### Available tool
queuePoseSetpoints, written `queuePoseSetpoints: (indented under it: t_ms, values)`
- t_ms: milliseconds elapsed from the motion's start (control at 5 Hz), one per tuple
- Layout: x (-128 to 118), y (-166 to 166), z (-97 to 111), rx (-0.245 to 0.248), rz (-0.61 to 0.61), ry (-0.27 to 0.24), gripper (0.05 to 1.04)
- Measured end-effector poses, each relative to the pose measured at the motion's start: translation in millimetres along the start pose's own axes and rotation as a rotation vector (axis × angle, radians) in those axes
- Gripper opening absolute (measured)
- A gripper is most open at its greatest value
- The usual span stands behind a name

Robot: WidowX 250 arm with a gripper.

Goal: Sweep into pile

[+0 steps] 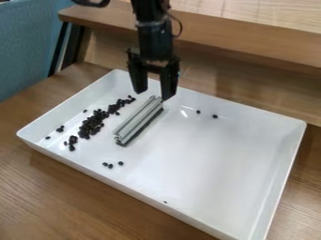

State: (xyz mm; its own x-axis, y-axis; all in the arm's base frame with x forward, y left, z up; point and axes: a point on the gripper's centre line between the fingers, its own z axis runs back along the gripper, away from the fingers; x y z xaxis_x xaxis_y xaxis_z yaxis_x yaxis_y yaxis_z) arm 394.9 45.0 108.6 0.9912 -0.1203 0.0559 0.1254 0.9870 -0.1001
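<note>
Black beans (92,123) lie in a loose, slanting band along the left part of a white tray (207,164), beside a grey metal bar (139,121) edged with a dark strip. The bar rests on the tray floor at a slant, just to the right of the band and apart from it. Above its far end hangs the black gripper (153,95) of a robot arm (153,35) that enters from the top edge, its two fingers spread wide, one tip close to the bar. Stray beans dot the tray: a few left of the band, three near the front wall, two toward the back at right of the bar, and a lone speck farther forward. Beneath the tray is a wooden table (37,187), with a wooden ledge (251,47) behind and blue fabric (25,47) at upper left.
</note>
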Motion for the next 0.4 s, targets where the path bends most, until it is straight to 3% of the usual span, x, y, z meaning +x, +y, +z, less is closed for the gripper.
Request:
queuePoseSetpoints:
  t_ms: [400]
  values:
    - [8,-40,9,0.004,-0.164,0.005,1.001]
